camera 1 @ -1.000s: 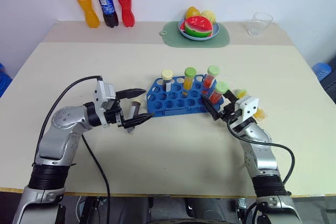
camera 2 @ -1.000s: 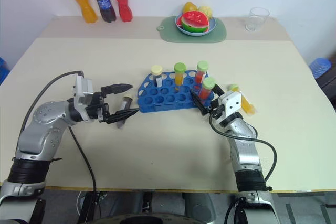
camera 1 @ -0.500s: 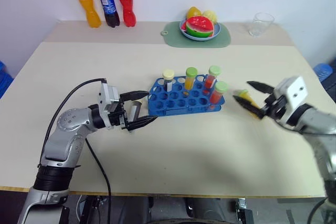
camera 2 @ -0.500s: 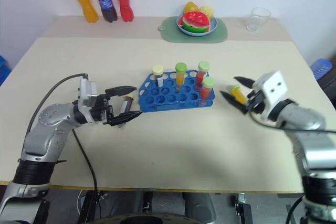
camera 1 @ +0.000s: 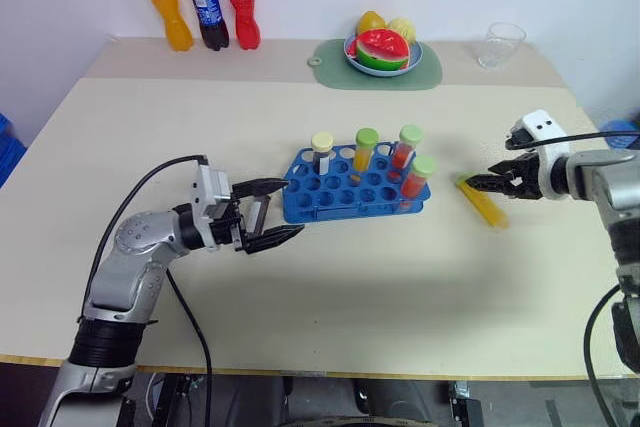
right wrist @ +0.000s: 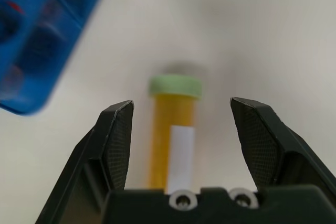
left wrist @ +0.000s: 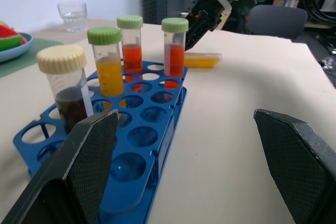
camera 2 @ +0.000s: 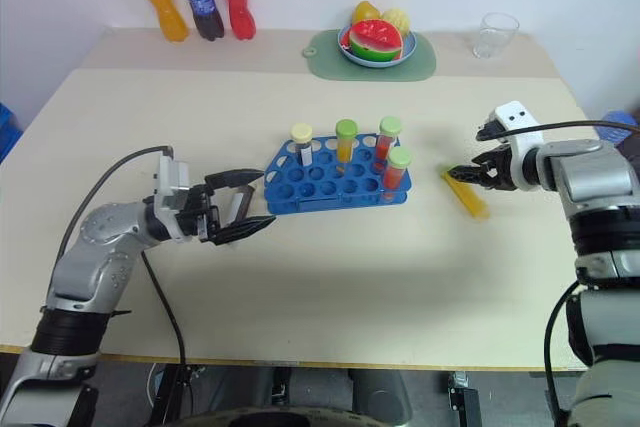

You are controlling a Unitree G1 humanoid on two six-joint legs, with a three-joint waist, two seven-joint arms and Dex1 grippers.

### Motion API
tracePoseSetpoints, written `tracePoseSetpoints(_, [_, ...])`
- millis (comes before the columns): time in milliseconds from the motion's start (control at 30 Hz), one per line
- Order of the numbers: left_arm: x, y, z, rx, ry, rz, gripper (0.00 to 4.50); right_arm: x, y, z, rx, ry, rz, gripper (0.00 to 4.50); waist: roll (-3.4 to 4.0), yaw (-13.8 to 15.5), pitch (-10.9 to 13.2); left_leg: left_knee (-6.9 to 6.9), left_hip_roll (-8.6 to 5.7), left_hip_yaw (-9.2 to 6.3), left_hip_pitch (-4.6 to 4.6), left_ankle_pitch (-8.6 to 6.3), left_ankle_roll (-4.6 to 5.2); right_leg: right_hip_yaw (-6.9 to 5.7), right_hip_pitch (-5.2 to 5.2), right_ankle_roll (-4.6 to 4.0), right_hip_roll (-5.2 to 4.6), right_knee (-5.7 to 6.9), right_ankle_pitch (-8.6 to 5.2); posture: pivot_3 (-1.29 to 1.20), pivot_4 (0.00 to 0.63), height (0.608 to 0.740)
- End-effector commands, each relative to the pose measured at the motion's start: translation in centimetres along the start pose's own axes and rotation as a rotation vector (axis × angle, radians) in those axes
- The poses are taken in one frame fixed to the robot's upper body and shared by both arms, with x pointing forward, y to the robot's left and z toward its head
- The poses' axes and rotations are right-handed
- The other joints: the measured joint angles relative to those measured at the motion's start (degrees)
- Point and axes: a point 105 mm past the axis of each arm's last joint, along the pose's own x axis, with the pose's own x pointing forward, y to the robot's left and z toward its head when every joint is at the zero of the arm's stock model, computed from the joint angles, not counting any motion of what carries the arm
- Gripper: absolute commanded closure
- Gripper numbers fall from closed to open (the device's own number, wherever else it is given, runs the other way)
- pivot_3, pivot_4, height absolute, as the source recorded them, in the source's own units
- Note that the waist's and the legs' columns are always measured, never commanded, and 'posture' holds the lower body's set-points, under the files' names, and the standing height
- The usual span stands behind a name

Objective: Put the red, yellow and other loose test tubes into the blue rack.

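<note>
So the surface (camera 1: pixel 300 347) is a big pale tabletop, and everything task-related sits near its middle, probably so both arms can get at it. The blue rack (camera 1: pixel 330 209) lies flat there, a grid of round holes with most of them empty. Four capped tubes stand upright in it: a dark brown one with a cream cap (camera 1: pixel 320 150), a yellow one with a green cap (camera 1: pixel 365 147), and two red-orange ones with green caps (camera 1: pixel 406 144) toward the robot's right end. Looks like those are done.

What's left is a loose dark tube under the left gripper and a loose yellow tube (camera 1: pixel 481 202) lying on its side on the surface, just off the rack's right end, apart from it. The right gripper (camera 1: pixel 497 179) hangs right over its capped end, jaws open and straddling the tube in the wrist view without pinching it, so the guess is it's lining up a grab.

The left gripper (camera 1: pixel 277 211) sits level just beside the rack's left end, jaws wide open and holding nothing. Probably parked there to steady the rack if it slides, though that's only a guess.

Way at the back are three soda bottles (camera 1: pixel 200 7), a fruit plate on the green mat (camera 1: pixel 383 53) and a clear cup (camera 1: pixel 500 44), all out of the way.
</note>
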Motion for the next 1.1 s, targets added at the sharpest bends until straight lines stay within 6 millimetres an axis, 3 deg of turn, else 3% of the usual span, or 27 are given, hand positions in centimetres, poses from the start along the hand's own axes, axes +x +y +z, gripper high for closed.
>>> tracePoseSetpoints(33, [0.0,-0.4,1.2,0.051,-0.020,0.000,0.22,0.2,-0.4,-0.4,-0.046,0.060,0.016,1.26,0.00,-0.1,0.0,0.00,0.00,-0.01,0.00,0.00,0.00,0.00,0.00,0.00,0.00,0.00,0.00,0.00,0.150,0.740])
tracePoseSetpoints(133, [-0.2,-0.5,1.2,0.051,-0.018,0.009,0.22,0.8,-0.3,-1.3,-0.070,0.126,0.043,1.26,0.00,-0.1,0.0,0.00,0.00,0.00,0.01,0.00,0.00,0.00,0.00,0.01,0.01,0.03,0.00,0.00,0.150,0.740])
tracePoseSetpoints(167, [-0.2,-0.6,1.2,0.051,-0.017,0.011,0.22,1.0,-0.3,-1.6,-0.088,0.147,0.046,1.49,0.01,-0.2,0.0,0.00,0.00,-0.01,0.02,0.00,0.00,0.00,0.00,0.00,0.01,0.04,0.00,0.00,0.150,0.740])
tracePoseSetpoints(233, [-0.3,-0.7,1.2,0.050,-0.015,0.015,0.22,1.4,-0.1,-2.2,-0.104,0.181,0.065,2.04,0.00,-0.3,0.0,0.00,0.00,0.00,0.04,0.00,0.00,0.00,0.00,0.01,0.02,0.05,0.01,0.00,0.150,0.740])
tracePoseSetpoints(267, [-0.3,-0.7,1.2,0.050,-0.015,0.017,0.22,1.5,-0.1,-2.4,-0.112,0.192,0.069,2.61,0.00,-0.2,0.0,0.01,0.01,-0.01,0.04,0.00,0.00,0.00,0.00,0.01,0.02,0.06,0.01,0.00,0.150,0.740])
tracePoseSetpoints(367, [-0.3,-0.7,1.2,0.048,-0.013,0.021,0.22,1.7,-0.2,-2.6,-0.140,0.207,0.064,3.68,-0.01,-0.3,0.0,0.00,0.01,-0.01,0.05,0.00,0.00,-0.01,0.00,0.01,0.03,0.06,0.01,0.00,0.150,0.740])
tracePoseSetpoints(533, [-0.2,-0.6,1.2,0.046,-0.016,0.022,0.22,1.0,-0.5,-2.2,-0.207,0.181,0.056,3.69,-0.01,-0.2,0.0,0.01,0.01,-0.01,0.06,0.00,-0.01,-0.01,0.01,0.01,0.03,0.07,0.01,0.00,0.150,0.740])
tracePoseSetpoints(667, [-0.1,-0.5,1.3,0.045,-0.022,0.021,0.22,-0.9,0.4,-2.1,-0.323,0.091,0.139,3.69,-0.01,0.3,0.0,0.00,0.01,-0.02,0.05,0.00,-0.01,-0.02,0.01,0.01,0.02,0.07,0.01,0.00,0.150,0.740])
tracePoseSetpoints(800, [0.0,-0.3,1.1,0.042,-0.023,0.018,0.22,-3.8,4.3,-4.0,-0.421,0.004,0.346,3.69,0.01,0.7,0.0,0.00,0.01,-0.09,-0.01,0.00,0.00,-0.08,0.01,0.02,0.01,0.04,0.00,0.00,0.150,0.740])
tracePoseSetpoints(867, [0.1,-0.1,1.0,0.039,-0.024,0.015,0.22,-4.8,7.2,-3.9,-0.413,-0.123,0.466,3.69,0.00,0.7,0.0,0.01,0.01,-0.07,0.01,0.00,0.00,-0.06,0.01,0.03,0.00,0.06,0.01,0.00,0.150,0.740])
tracePoseSetpoints(967, [0.1,0.2,0.9,0.035,-0.024,0.009,0.22,-4.9,11.1,-1.9,-0.403,-0.408,0.503,3.69,-0.01,-0.3,0.0,0.03,0.03,-0.07,0.13,0.00,0.00,-0.04,0.09,0.03,0.06,0.10,0.01,0.00,0.150,0.740])
tracePoseSetpoints(1100, [0.0,0.7,0.6,0.036,-0.012,0.008,0.22,-4.0,14.1,0.6,-0.362,-0.676,0.447,3.69,-0.05,-0.9,0.0,0.04,0.17,-0.13,0.28,0.02,-0.04,0.00,0.17,-0.03,0.31,0.18,0.03,0.00,0.150,0.740])
